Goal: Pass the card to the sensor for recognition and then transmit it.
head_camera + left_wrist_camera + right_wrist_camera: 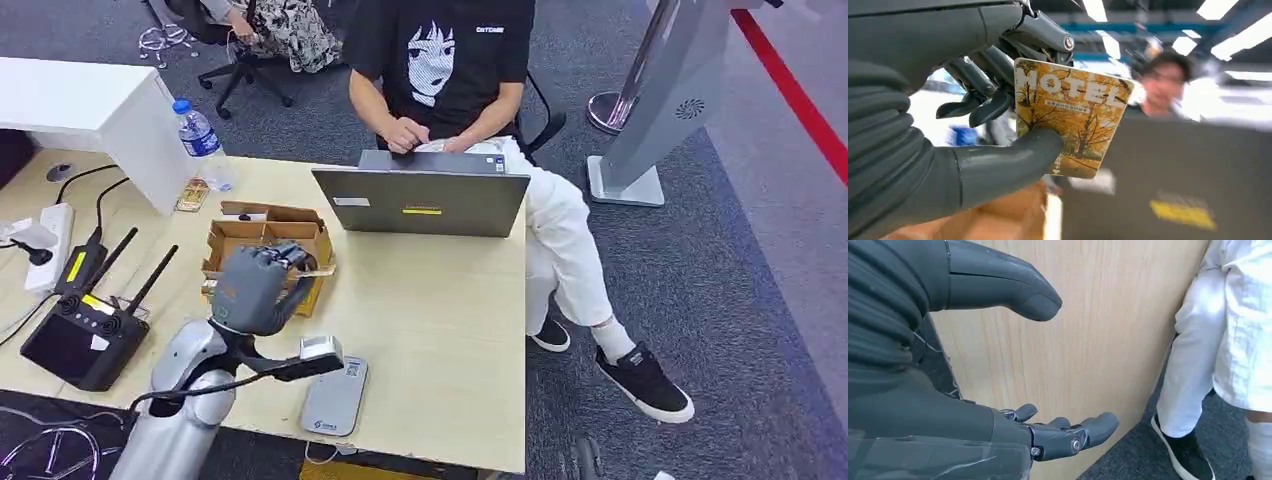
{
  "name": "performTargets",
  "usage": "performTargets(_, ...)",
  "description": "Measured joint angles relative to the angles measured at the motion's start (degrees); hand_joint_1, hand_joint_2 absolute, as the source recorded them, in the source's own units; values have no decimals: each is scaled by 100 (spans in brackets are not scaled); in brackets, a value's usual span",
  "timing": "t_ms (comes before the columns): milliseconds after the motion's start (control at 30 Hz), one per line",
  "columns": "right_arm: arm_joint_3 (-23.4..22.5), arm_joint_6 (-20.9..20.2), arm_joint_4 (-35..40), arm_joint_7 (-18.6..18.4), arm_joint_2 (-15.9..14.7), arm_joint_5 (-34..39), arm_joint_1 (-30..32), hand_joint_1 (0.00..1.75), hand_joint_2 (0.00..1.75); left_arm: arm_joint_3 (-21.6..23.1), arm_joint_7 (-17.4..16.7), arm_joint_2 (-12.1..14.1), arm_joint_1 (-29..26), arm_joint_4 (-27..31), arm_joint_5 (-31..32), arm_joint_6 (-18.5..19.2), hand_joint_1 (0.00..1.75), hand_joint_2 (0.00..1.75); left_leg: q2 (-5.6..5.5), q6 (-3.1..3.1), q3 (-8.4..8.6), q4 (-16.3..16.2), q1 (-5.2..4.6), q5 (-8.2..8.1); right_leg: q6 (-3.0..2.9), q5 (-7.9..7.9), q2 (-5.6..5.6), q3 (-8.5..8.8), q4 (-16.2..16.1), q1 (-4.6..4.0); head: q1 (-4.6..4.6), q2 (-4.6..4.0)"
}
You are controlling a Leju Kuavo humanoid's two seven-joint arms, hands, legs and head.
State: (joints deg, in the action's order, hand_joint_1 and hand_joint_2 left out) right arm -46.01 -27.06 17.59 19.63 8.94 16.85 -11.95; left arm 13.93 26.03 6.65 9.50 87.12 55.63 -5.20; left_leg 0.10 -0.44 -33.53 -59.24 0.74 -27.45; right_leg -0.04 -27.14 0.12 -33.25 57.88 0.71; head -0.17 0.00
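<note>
Left hand (998,125) pinches orange HOTEL card (1070,122).

A light wooden desk (440,330) stands on grey carpet (740,300); a white cabinet (90,110) sits at ten o'clock, and a red floor stripe (795,95) at two.

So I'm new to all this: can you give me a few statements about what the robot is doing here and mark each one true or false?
1. The left hand holds a card printed HOTEL. True.
2. The right hand grips a bottle. False: it is open and holds nothing.
3. The laptop on the table is folded shut. False: it stands open before a seated person.
4. A grey sensor lies near the table's front edge. True.
</note>
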Motion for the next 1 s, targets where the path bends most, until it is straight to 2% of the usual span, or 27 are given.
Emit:
performTargets(100, 70, 7, 0, 2, -29, 50, -5, 0, 175, 588, 0, 468, -3, -129, -337, 153, 175, 175, 3, 0, 1, 0, 0, 0, 0, 0, 2, -1, 0, 0, 0, 0)
performTargets(267, 177, 31, 0, 15, -61, 83, -31, 0, 175, 1257, 26, 1096, 1, -280, -687, 376, 175, 175, 3, -1, 0, 1, 1, 1, 0, 0, 3, -1, 2, -1, 0, 0)
performTargets(500, 284, 52, -2, 15, -79, 109, -77, 0, 175, 1761, 4, 1683, 49, -413, -999, 584, 175, 175, 3, -1, 0, 1, 1, 1, 0, 0, 4, -1, 2, 0, 2, 0)
performTargets(667, 363, 55, -4, 15, -88, 166, -82, 0, 175, 1903, -18, 1934, 74, -442, -1129, 680, 175, 175, 2, -1, 0, 1, 1, 1, 0, 0, 4, -1, 2, 0, 0, 0)
performTargets(1000, 431, 72, -17, 15, -96, 175, -110, 0, 175, 2157, -17, 2146, 169, -529, -1297, 837, 175, 175, 2, -1, 0, 1, 1, 1, 0, 0, 3, -1, 2, 0, 0, 0)
